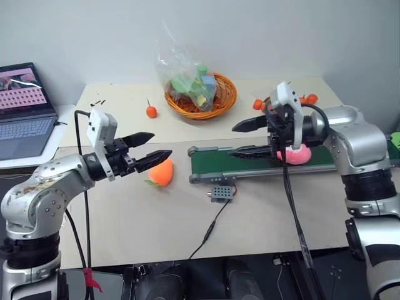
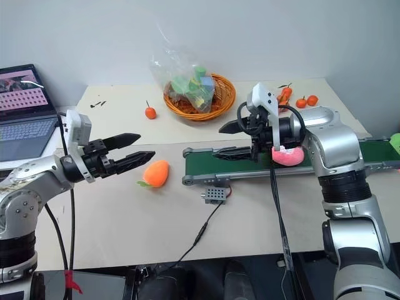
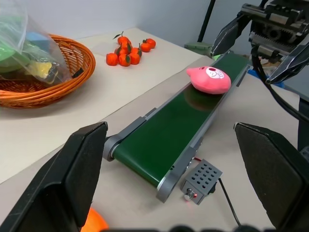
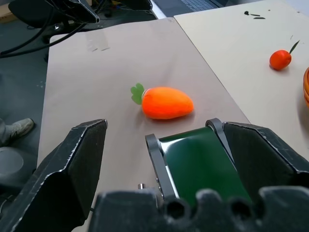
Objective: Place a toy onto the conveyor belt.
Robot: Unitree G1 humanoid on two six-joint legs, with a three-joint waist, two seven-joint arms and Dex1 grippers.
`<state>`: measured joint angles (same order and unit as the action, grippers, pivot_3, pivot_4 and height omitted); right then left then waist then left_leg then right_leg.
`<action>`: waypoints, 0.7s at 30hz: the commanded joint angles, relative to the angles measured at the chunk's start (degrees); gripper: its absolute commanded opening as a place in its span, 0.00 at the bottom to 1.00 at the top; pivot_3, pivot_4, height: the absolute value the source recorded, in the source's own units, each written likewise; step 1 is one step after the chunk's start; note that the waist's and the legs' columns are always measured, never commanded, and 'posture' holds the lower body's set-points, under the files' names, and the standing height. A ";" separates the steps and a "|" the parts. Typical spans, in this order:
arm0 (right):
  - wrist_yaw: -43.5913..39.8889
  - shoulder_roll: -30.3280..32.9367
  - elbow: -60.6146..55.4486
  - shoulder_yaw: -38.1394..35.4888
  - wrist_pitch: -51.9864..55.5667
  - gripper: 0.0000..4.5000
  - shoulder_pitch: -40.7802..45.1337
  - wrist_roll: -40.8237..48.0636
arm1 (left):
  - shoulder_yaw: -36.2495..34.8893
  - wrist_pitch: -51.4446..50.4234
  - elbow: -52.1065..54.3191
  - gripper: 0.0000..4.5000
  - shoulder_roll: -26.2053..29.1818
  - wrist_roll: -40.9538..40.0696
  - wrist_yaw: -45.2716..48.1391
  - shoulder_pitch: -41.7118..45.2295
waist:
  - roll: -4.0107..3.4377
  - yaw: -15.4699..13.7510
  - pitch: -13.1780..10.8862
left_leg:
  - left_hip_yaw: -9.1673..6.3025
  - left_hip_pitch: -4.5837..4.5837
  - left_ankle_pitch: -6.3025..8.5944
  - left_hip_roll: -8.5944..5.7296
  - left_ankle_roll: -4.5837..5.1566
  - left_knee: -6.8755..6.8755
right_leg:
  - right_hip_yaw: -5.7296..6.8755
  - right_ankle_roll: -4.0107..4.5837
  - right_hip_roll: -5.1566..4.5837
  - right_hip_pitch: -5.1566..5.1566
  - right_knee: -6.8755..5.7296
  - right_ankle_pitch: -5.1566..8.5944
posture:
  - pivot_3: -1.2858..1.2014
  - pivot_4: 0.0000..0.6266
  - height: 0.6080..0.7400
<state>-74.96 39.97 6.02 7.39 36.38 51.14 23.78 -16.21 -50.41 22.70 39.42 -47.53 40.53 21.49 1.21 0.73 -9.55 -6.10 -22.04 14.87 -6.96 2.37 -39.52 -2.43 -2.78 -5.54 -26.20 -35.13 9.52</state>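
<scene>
Right gripper [image 1: 252, 139] open above conveyor belt [image 3: 169, 135], toy [image 3: 208, 79] on it

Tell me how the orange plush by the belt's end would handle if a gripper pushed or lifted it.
The orange plush looks soft and stuffed, so it would probably squash under fingers rather than resist. Its rounded, egg-like body lies on its side on the table, so a push may roll or spin it. It seems light for its size.

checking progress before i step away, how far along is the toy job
Looks done: the pink toy lies on the green belt, free of both grippers. Nothing is in hand; the right gripper hangs open over the belt and the left gripper is open beside the orange plush. Nothing visible is left.
</scene>
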 commanded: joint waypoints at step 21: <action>0.90 -1.40 0.05 -1.93 -1.87 1.00 1.54 0.86 | 1.05 -1.32 0.92 0.99 0.46 -5.25 -2.75 3.71 | 0.00 0.10 0.00 | 0.01 0.00 0.00 0.00 -0.01 0.01 | -0.01 0.01 0.02 -0.02 0.00 0.00 | 0.52 0.24 1.00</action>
<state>-74.27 38.53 7.31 7.39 35.40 51.59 23.78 -14.57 -51.72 22.94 39.12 -51.95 37.93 24.02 1.20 0.83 -9.55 -6.09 -22.04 14.87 -6.95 2.36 -39.51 -2.44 -2.77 -5.53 -26.21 -35.13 9.51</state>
